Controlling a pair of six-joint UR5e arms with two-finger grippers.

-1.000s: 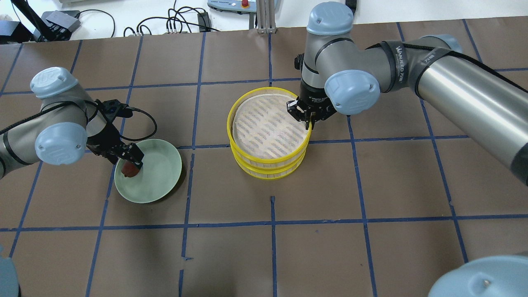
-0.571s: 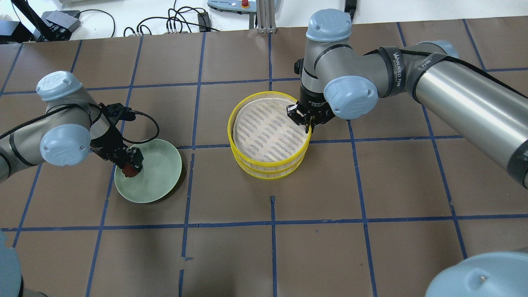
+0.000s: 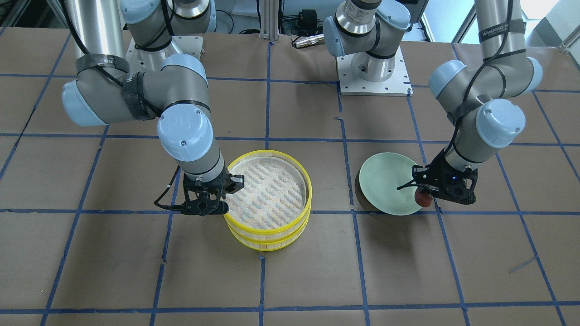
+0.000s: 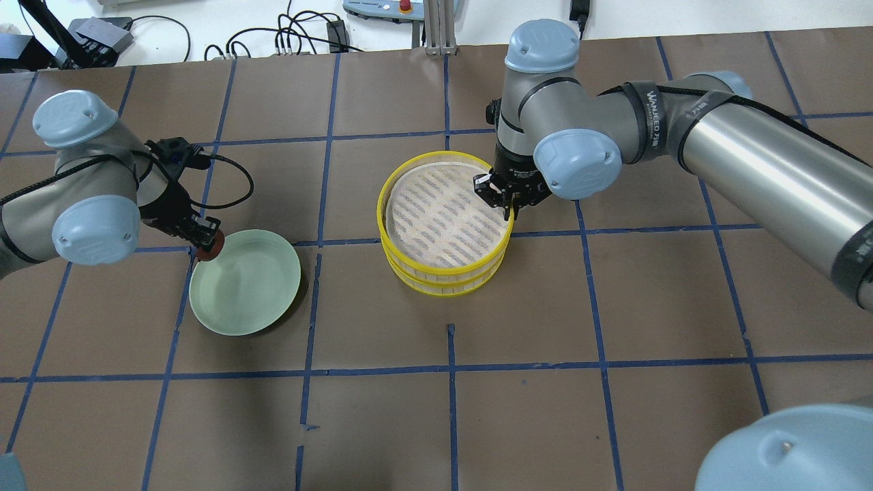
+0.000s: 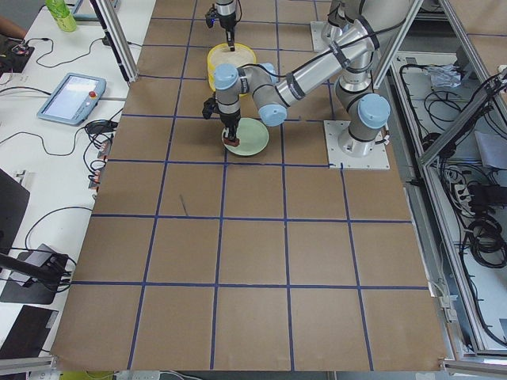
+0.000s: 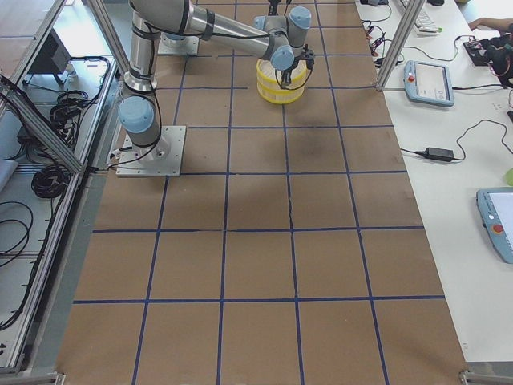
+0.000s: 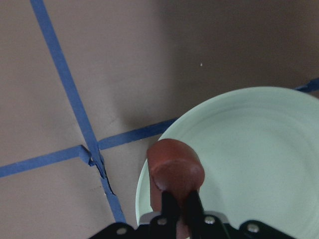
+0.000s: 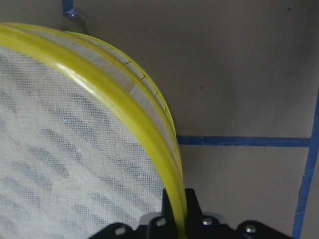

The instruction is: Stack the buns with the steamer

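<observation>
My left gripper (image 4: 206, 242) is shut on the reddish-brown bun (image 4: 211, 249) and holds it above the far-left rim of the pale green plate (image 4: 252, 290). The left wrist view shows the bun (image 7: 175, 169) between the fingers over the plate's edge (image 7: 259, 149). My right gripper (image 4: 510, 208) is shut on the right rim of the upper tier of the yellow-rimmed steamer (image 4: 443, 267). That tier sits over a lower tier, slightly offset. The right wrist view shows the rim (image 8: 114, 94) between the fingers. The white bun is hidden.
The plate (image 3: 385, 181) holds nothing. The steamer (image 3: 267, 230) stands mid-table on brown paper with blue tape lines. Cables and devices lie beyond the table's far edge (image 4: 286, 34). The arm bases stand at the table's robot side (image 3: 371, 72).
My left gripper has risen with the reddish-brown bun from inside the plate and moved back over its far-left rim. My right gripper stays on the steamer rim and has barely moved.
</observation>
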